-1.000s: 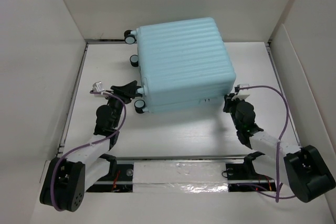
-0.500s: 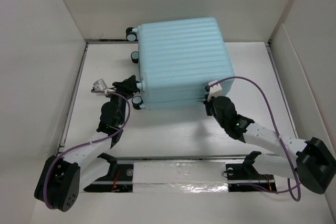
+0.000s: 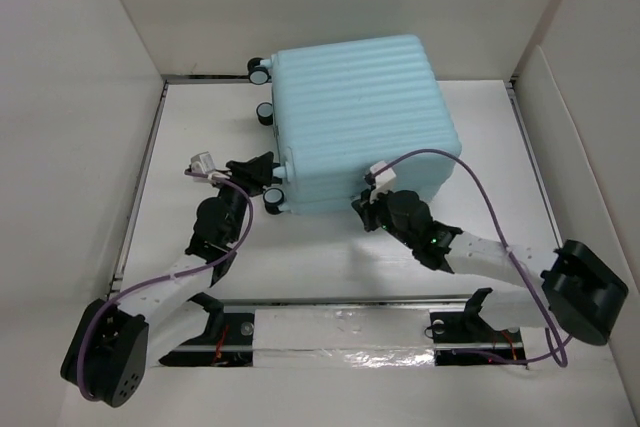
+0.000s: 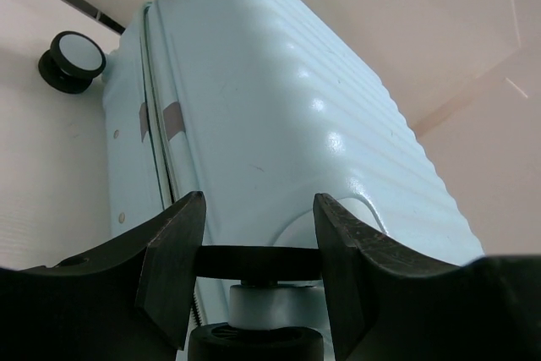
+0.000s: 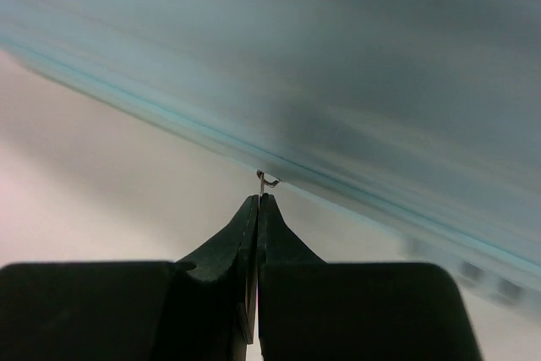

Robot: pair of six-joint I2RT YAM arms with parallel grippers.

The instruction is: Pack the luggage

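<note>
The luggage (image 3: 355,112) is a pale aqua ribbed suitcase lying flat and closed at the back of the table. It also fills the left wrist view (image 4: 279,116) and the right wrist view (image 5: 355,65). My left gripper (image 3: 266,171) is at its near-left corner, jaws closed on a black-and-white spinner wheel (image 4: 258,264). My right gripper (image 3: 363,209) is at the near side seam, shut on a small metal zipper pull (image 5: 265,180) at its fingertips (image 5: 259,202).
White walls enclose the table (image 3: 330,257) on the left, back and right. Two more wheels (image 3: 259,69) stick out at the suitcase's far-left side. A taped rail (image 3: 340,332) runs along the near edge between the arm bases.
My right gripper has slid left along the suitcase's near seam, from the right corner to near the middle. The suitcase has shifted slightly to the right, and my left gripper stayed with its corner.
</note>
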